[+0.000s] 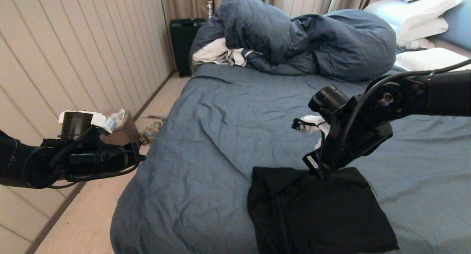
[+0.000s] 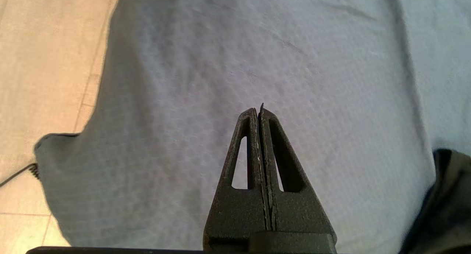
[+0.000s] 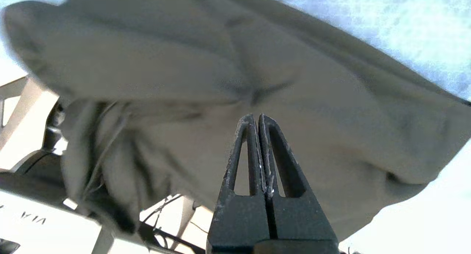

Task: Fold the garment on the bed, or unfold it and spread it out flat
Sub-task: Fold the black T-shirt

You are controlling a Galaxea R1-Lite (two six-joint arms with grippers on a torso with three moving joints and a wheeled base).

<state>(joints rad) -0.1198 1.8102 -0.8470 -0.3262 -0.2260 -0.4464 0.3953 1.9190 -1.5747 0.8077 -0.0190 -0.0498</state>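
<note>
The garment (image 1: 316,210), a black T-shirt, lies folded into a rough rectangle on the bed (image 1: 220,117) near its front edge; no print shows. My right gripper (image 1: 323,175) points down at the garment's far edge, shut, with nothing between its jaws. In the right wrist view the shut right gripper (image 3: 256,117) hovers over the garment (image 3: 220,62). My left gripper (image 1: 141,158) hangs shut beside the bed's left edge, over the floor. In the left wrist view the shut left gripper (image 2: 259,110) faces the blue sheet (image 2: 257,55), with a garment corner (image 2: 445,202) at the frame's edge.
A bulky slate-blue duvet (image 1: 294,36) is heaped at the bed's far end with a white-grey cloth (image 1: 217,53) beside it and white pillows (image 1: 415,11) at the far right. A black suitcase (image 1: 184,40) stands by the wall. A brown bin (image 1: 121,130) sits on the floor at the left.
</note>
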